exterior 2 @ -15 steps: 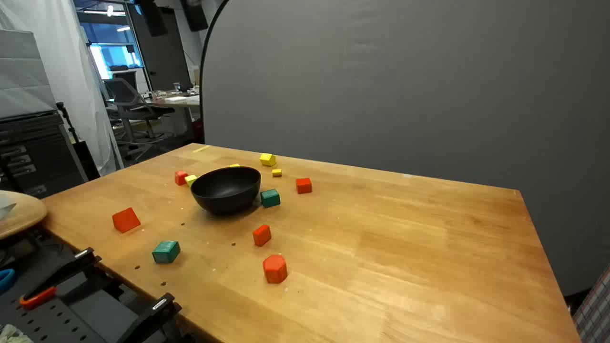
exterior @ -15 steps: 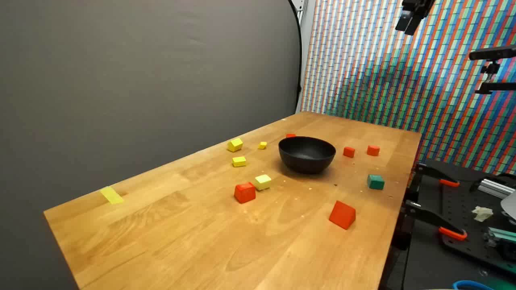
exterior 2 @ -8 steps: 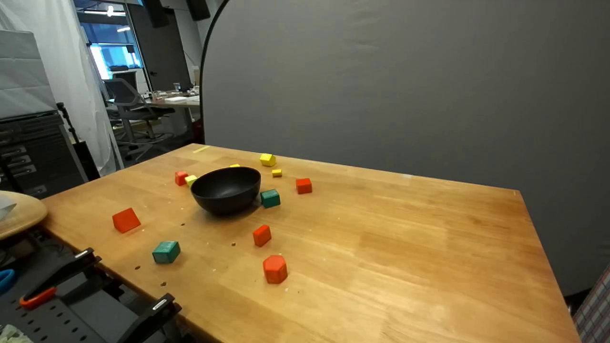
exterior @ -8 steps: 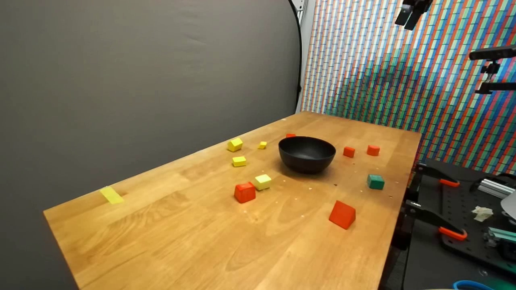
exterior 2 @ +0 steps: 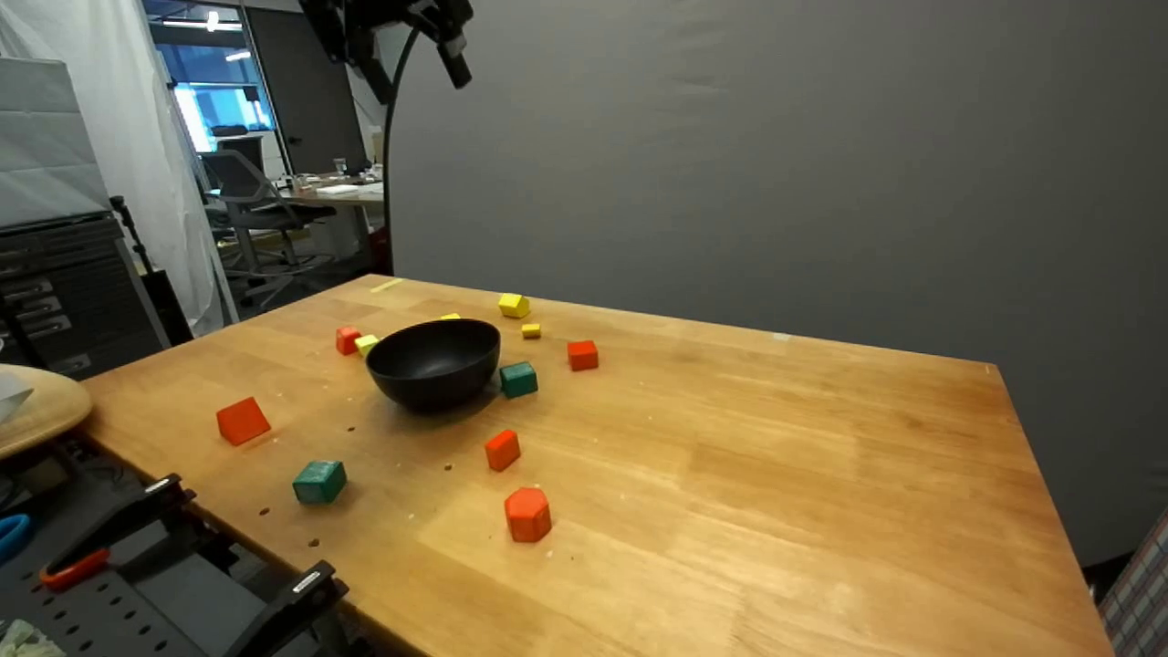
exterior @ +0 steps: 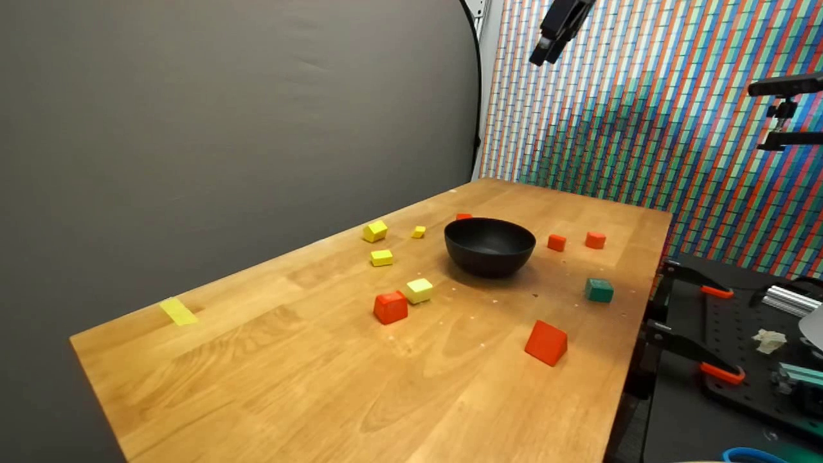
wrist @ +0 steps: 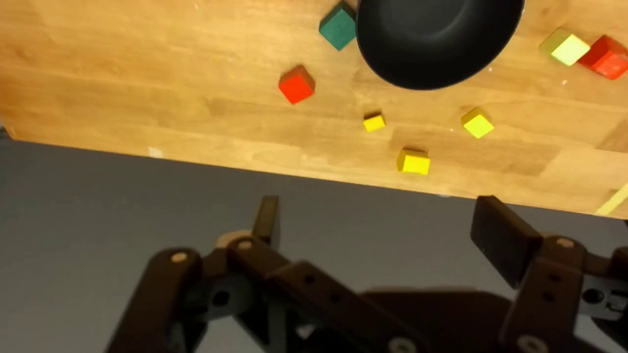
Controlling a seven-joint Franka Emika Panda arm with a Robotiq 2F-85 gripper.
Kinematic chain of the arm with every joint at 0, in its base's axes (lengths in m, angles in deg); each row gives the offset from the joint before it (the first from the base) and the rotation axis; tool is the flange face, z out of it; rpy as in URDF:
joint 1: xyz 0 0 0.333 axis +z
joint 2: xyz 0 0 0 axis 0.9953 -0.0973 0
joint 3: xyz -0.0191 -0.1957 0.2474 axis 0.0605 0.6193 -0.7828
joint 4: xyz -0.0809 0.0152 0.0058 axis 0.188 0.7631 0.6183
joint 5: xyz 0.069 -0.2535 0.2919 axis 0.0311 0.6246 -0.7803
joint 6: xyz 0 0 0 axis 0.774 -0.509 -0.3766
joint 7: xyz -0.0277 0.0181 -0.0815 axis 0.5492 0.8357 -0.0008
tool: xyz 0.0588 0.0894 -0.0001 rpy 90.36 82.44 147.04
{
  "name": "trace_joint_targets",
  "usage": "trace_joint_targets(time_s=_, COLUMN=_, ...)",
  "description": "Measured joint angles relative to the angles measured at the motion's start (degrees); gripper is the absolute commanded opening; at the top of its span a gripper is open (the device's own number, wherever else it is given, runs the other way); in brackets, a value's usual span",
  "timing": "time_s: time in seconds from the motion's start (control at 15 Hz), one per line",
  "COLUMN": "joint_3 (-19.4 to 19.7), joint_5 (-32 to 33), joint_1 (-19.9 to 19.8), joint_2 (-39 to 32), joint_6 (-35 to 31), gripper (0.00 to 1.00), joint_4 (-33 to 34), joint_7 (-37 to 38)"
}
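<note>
The gripper (wrist: 378, 200) is suspended high above the table (wrist: 171, 108), its fingers (wrist: 501, 240) spread wide — in the wrist view, a yellow block (wrist: 413, 163) is seen beyond their gap, the black bowl (wrist: 431, 54) farther off.

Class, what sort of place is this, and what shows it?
Probably a robotics lab: there is an open gripper, a table scattered with blocks, and a large grey backdrop behind it.

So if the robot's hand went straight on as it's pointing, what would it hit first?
Probably the brown wooden tabletop near its edge, by a yellow angular block. Depth is unclear, so the hand might clear that edge and meet the smooth grey backdrop.
</note>
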Motion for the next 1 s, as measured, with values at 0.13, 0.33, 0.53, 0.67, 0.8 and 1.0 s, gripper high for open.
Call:
trace_joint_targets(time_s=0.13, joint_3=-1.27, joint_5=0.0, joint_1=1.58, joint_2=-7.53, joint_6=-5.4, gripper=1.0, joint_4=3.25, joint_7=-0.3)
trace_joint_targets(time_s=0.33, joint_3=-2.14, joint_5=-0.61, joint_1=3.56, joint_2=-18.66, joint_6=-7.78, gripper=1.0, joint_4=10.42, joint_7=-0.81)
trace_joint_targets(time_s=0.53, joint_3=-2.28, joint_5=-2.87, joint_1=4.68, joint_2=-27.45, joint_6=-5.9, gripper=1.0, joint_4=18.42, joint_7=-4.08)
trace_joint_targets(time_s=0.67, joint_3=-2.27, joint_5=-3.1, joint_1=4.71, joint_2=-29.26, joint_6=-5.49, gripper=1.0, joint_4=20.27, joint_7=-4.57)
trace_joint_targets(time_s=0.8, joint_3=-2.35, joint_5=-3.12, joint_1=4.66, joint_2=-29.33, joint_6=-5.31, gripper=1.0, joint_4=20.49, joint_7=-4.7)
trace_joint_targets(time_s=1.0, joint_3=-3.39, joint_5=-5.27, joint_1=4.63, joint_2=-30.51, joint_6=-5.6, gripper=1.0, joint_4=20.28, joint_7=-5.01)
